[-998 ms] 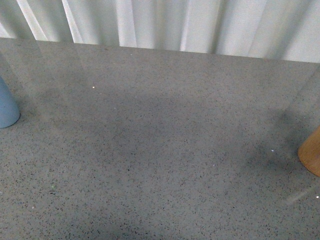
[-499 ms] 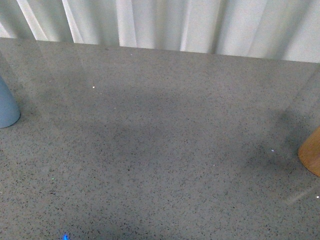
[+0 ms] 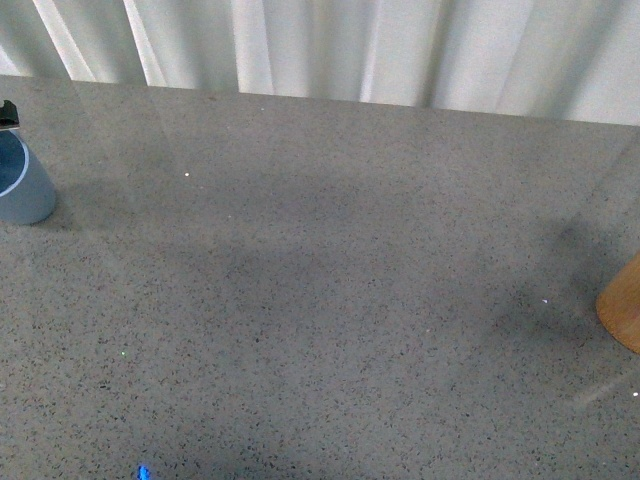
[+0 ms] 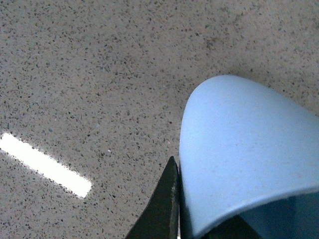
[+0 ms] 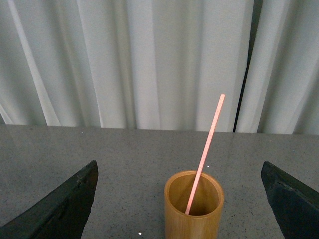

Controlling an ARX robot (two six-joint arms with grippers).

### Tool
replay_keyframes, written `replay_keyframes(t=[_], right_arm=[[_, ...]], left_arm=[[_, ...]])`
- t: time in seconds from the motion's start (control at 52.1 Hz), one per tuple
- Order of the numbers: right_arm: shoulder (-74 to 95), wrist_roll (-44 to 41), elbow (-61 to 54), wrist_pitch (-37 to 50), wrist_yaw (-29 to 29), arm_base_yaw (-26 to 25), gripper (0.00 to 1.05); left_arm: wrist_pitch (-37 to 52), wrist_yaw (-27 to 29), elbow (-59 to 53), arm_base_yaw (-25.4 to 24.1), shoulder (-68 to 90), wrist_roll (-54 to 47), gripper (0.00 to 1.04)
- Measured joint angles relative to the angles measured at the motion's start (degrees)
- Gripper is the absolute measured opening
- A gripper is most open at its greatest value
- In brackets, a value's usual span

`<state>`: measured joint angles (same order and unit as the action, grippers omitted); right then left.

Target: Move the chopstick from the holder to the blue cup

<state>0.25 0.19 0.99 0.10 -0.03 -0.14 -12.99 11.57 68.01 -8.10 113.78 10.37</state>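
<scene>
The blue cup (image 3: 22, 188) is at the table's far left edge, tilted so its rim shows. In the left wrist view the blue cup (image 4: 249, 144) fills much of the right half, and my left gripper (image 4: 199, 204) is shut on its wall near the rim, with one dark finger (image 4: 163, 209) pressed on the outside. One pinkish-red chopstick (image 5: 205, 152) leans in the orange-brown round holder (image 5: 194, 211). My right gripper (image 5: 179, 167) is open, its fingers wide apart on either side of the holder and short of it. The holder's edge also shows in the front view (image 3: 622, 305) at far right.
The speckled grey table (image 3: 330, 300) stretches between the cup and the holder. White curtains (image 3: 350, 45) hang behind its far edge. A bright strip of reflected light (image 4: 45, 164) lies on the table near the cup.
The blue cup has shifted a little to the right and back and now tilts, showing its rim. A dark bit of the left gripper has come into the front view above it.
</scene>
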Motion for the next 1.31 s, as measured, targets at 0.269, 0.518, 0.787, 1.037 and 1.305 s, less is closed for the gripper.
replay_keyframes(t=[0.269, 0.518, 0.787, 1.037, 1.305], right_arm=[[0.00, 0.00, 0.00, 0.00, 0.00, 0.00, 0.95], [0.00, 0.00, 0.00, 0.00, 0.00, 0.00, 0.95], [0.00, 0.00, 0.00, 0.00, 0.00, 0.00, 0.95], [0.00, 0.00, 0.00, 0.00, 0.00, 0.00, 0.95], [0.00, 0.00, 0.00, 0.00, 0.00, -0.02, 0.95]], left_arm=[[-9.22, 0.09, 1.14, 7.39, -8.50, 0.20, 0.03], [-18.64, -2.43, 6.75, 24.79, -10.38, 3.61, 0.03], [-21.62, -1.42, 12.52, 39.43, -2.05, 7.87, 0.03], [-22.99, 0.07, 14.78, 43.10, 5.07, 10.51, 0.03], [-22.53, -0.02, 16.72, 43.36, 8.28, 12.92, 0.10]])
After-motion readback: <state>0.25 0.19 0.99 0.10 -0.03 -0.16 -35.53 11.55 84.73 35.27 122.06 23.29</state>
